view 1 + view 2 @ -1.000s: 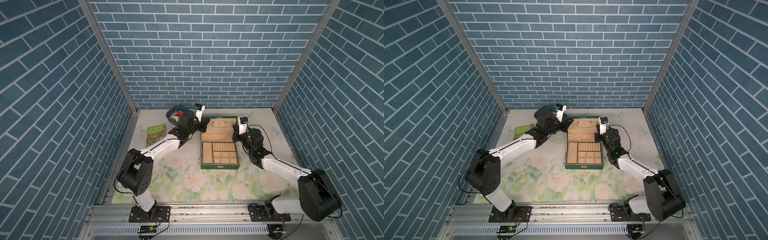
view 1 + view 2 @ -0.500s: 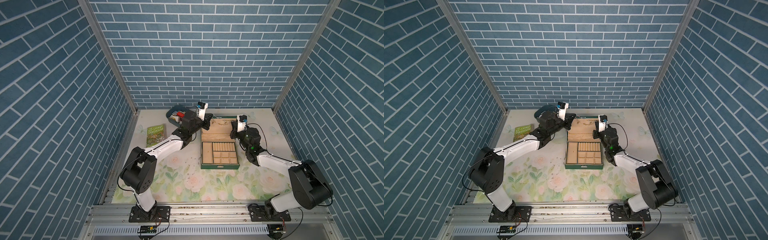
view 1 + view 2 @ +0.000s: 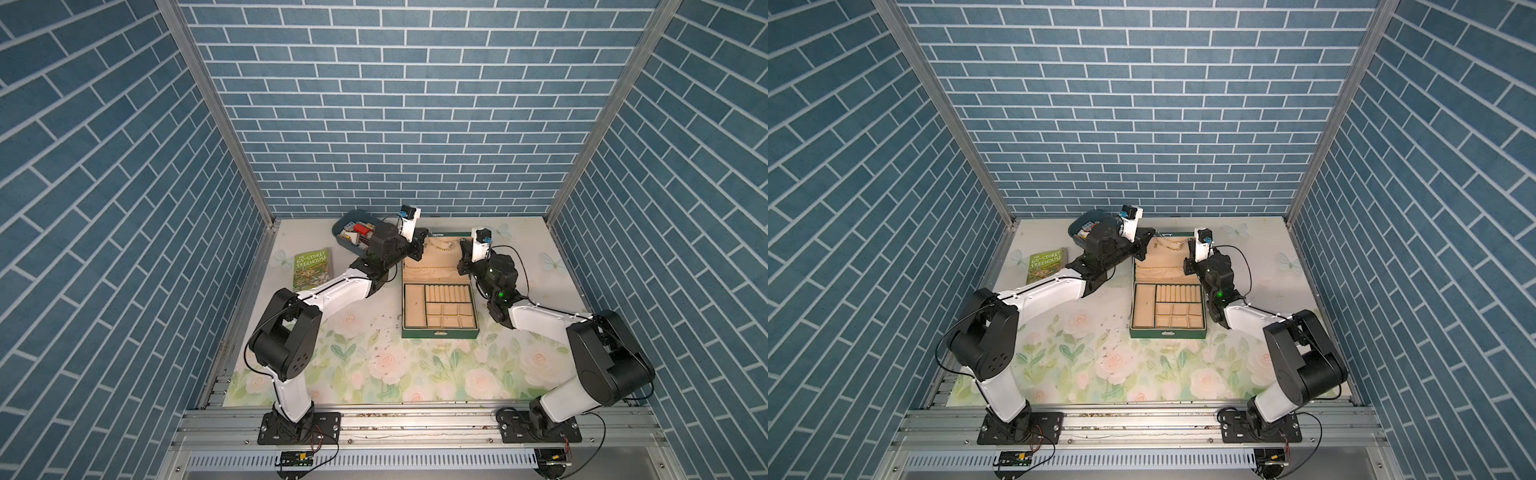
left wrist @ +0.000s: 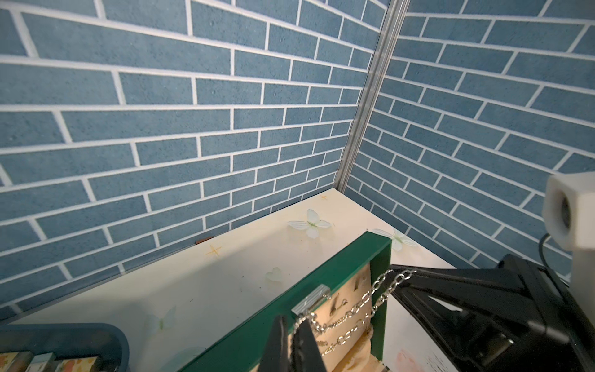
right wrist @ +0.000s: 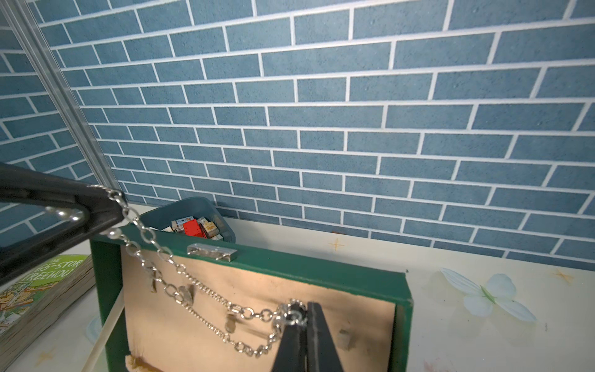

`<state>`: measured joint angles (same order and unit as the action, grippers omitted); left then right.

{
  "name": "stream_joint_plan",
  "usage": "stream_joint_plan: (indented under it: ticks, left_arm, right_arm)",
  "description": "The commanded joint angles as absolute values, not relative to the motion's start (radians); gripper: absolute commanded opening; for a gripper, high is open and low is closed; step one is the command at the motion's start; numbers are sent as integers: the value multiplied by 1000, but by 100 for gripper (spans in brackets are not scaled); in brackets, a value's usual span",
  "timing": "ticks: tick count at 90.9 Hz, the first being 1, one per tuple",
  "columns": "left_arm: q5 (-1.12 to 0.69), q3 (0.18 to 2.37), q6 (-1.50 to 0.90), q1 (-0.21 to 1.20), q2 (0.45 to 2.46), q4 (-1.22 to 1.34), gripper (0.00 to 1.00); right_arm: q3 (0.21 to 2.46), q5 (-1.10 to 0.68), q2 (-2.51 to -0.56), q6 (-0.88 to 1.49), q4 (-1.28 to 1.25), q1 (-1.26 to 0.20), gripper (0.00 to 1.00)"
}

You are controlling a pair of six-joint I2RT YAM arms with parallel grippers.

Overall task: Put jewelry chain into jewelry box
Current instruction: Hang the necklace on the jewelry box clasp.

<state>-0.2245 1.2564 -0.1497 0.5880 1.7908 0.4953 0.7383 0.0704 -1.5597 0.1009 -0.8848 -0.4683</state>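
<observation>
The dark green jewelry box (image 3: 439, 333) (image 3: 1168, 333) stands open at mid-table, with its lid upright at the back. The thin silver jewelry chain (image 3: 446, 245) (image 3: 1173, 243) hangs in two sagging strands across the lid's beige lining. My left gripper (image 3: 424, 233) (image 4: 291, 320) is shut on one end of the chain (image 4: 354, 310), beside the lid's metal clasp (image 4: 310, 299). My right gripper (image 3: 463, 246) (image 5: 304, 309) is shut on the other end of the chain (image 5: 206, 293), in front of the lining. The compartments below hold nothing that shows.
A blue-grey tub (image 3: 353, 232) (image 5: 193, 209) of small items sits behind my left arm. A green book (image 3: 312, 268) lies at the left. The back wall is close behind the lid rim (image 5: 322, 267). Dark crumbs (image 3: 382, 332) dot the floral mat.
Both grippers have drawn slightly toward each other at the lid, each still shut on the chain. My right arm has stretched farther toward the back.
</observation>
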Motion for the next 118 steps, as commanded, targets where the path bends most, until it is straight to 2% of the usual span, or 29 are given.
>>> stream_joint_plan:
  ticks: [1,53,118]
  left_arm:
    - [-207,1289,-124,591,1796,536,0]
    - [-194,1324,-108,592,1855,546,0]
    - [-183,1244,-112,592,1867,534,0]
  right_arm:
    - [776,67,-1577,78,-942,-465,0]
    - [792,59,-1630,74,-968,-463,0]
    - [743,45,-1641,98,-973,-464,0]
